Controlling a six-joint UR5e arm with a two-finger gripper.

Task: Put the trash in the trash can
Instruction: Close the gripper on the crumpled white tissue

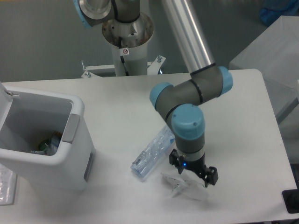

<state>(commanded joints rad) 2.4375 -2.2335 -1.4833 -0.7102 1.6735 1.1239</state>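
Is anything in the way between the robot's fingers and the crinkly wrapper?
Nothing visible is. The gripper hangs right over the wrapper on the table, with no other thing between them. The bottle lies just to the side, toward the trash can.

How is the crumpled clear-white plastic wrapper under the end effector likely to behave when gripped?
The crumpled clear-white plastic wrapper looks thin and creased, so it will probably collapse and flop between the fingers. It seems very light and may slide on the smooth white table if nudged by the end effector above it.
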